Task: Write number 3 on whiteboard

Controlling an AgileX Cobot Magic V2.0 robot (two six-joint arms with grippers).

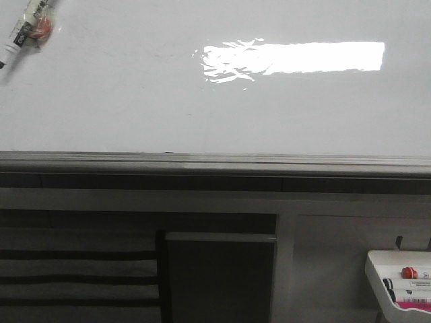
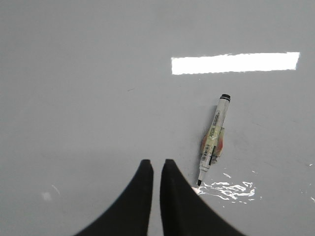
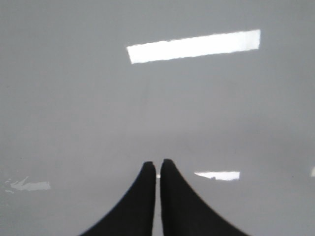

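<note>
Two claws hovering narrow, empty: left claw [image 2: 156, 164], right claw [image 3: 158, 164]. Whiteboard [image 1: 135, 101] showing no number 3; marker [image 2: 213, 142] lying at 2 o'clock off left claw. Risk: narrow claw nudging marker, rolling it away.

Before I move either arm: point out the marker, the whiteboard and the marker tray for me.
marker [image 2: 214, 140]: left wrist view, on the middle of its barrel, by the label.
whiteboard [image 1: 108, 101]: front view, on a bare part of its white face.
marker tray [image 1: 374, 269]: front view, on its white near rim.
</note>
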